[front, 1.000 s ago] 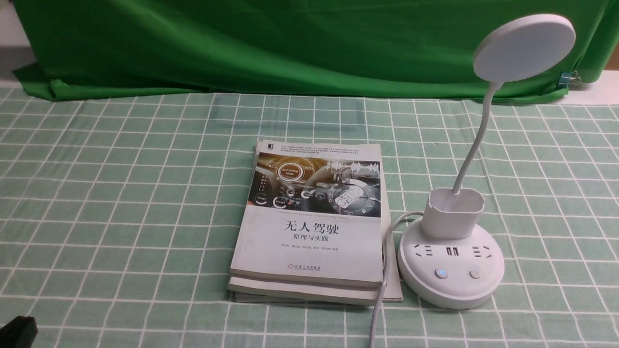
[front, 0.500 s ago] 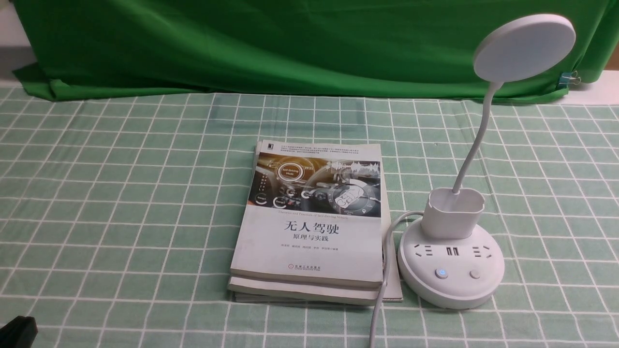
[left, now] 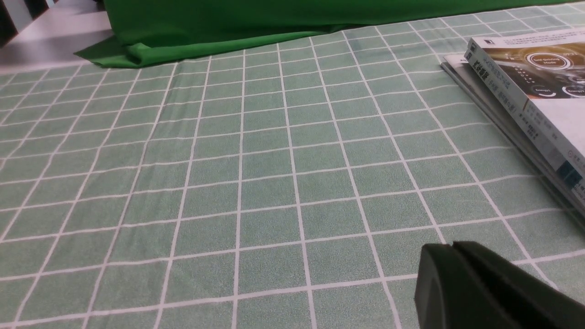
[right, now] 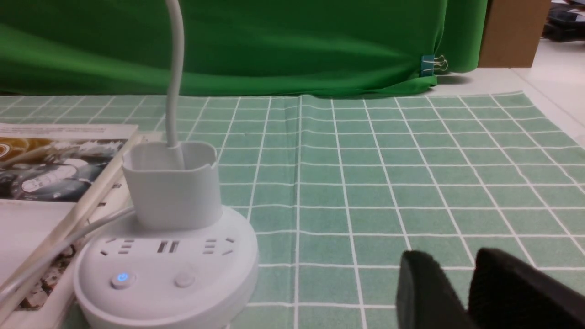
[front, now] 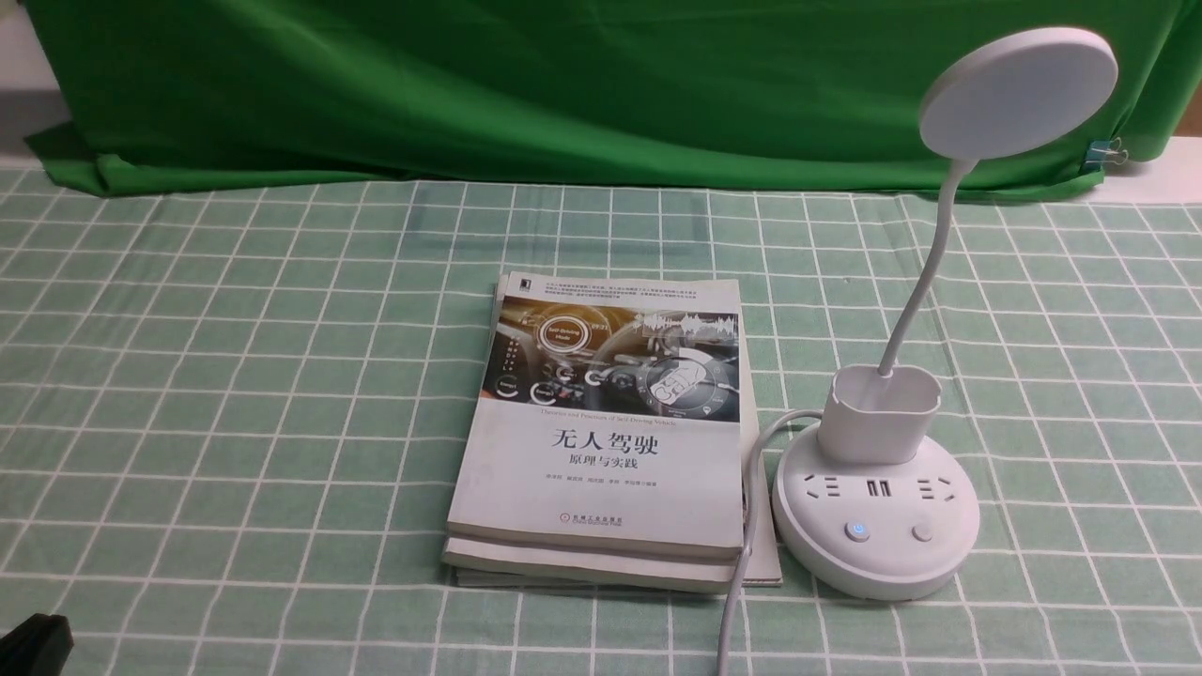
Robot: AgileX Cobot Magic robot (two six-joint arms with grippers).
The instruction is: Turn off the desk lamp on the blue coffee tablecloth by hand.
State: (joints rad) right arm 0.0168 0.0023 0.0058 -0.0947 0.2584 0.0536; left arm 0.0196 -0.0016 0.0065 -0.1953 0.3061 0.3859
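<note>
1. Jaws: left gripper (left: 452, 249) pressed together, holding nothing; right gripper (right: 457, 269) slightly parted, holding nothing.
2. Lamp (right: 167, 256): on cloth (right: 388, 183), near right gripper, toward the left arm's side; one button lit blue.
3. Front view alone shows lamp head (front: 1019, 92); right gripper absent there.
4. Books (left: 525, 87): cut off in left wrist view.

Green backdrop cloth (front: 563, 84) — rumpled; creased

My table wears blue coffee tablecloth (front: 235, 376), white squares all over. Three books (front: 601, 441) lie stacked in middle. Desk lamp (front: 875, 526) stands just right of books, white cord (front: 737, 582) between them, running toward me.
</note>
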